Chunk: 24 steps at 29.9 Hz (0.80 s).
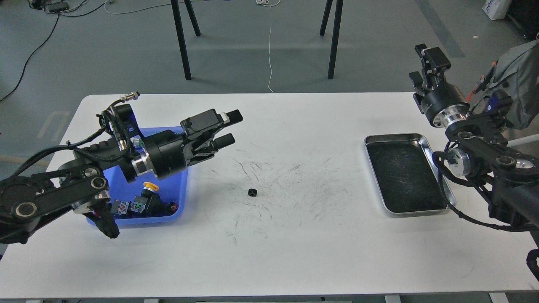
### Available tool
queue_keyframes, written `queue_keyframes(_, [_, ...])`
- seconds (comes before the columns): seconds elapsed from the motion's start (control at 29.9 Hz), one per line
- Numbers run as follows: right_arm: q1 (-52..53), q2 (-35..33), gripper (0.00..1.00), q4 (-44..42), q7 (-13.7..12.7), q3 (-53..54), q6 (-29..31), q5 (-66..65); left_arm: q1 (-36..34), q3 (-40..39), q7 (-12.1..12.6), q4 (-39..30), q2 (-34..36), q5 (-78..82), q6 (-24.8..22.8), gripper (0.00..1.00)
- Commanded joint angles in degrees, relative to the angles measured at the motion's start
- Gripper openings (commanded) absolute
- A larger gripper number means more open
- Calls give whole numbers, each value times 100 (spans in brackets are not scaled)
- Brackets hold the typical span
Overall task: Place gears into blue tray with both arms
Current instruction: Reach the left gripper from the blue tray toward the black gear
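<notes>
Left arm (63, 189) hiding blue tray (179, 198), left tool (229, 126) parted, empty, right tool (421, 63) unclear

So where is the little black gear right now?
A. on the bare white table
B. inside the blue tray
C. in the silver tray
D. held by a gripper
A: the gear lies alone on the white table, between the blue tray and the silver tray.
</notes>
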Motion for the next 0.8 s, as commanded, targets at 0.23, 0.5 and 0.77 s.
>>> queue_keyframes(0.23, [-259,-393,94,15,0,59,230,586,-169,470,0,-167,-11,1605,396,99])
queue_keyframes(0.5, [-259,-393,94,32,0,50,195,586,-380,654,0,-369,76,1623,731,83])
queue_keyframes(0.77, [-242,-384,94,50,0,33,168,586,-704,777,0,-290,208,1823,493,100])
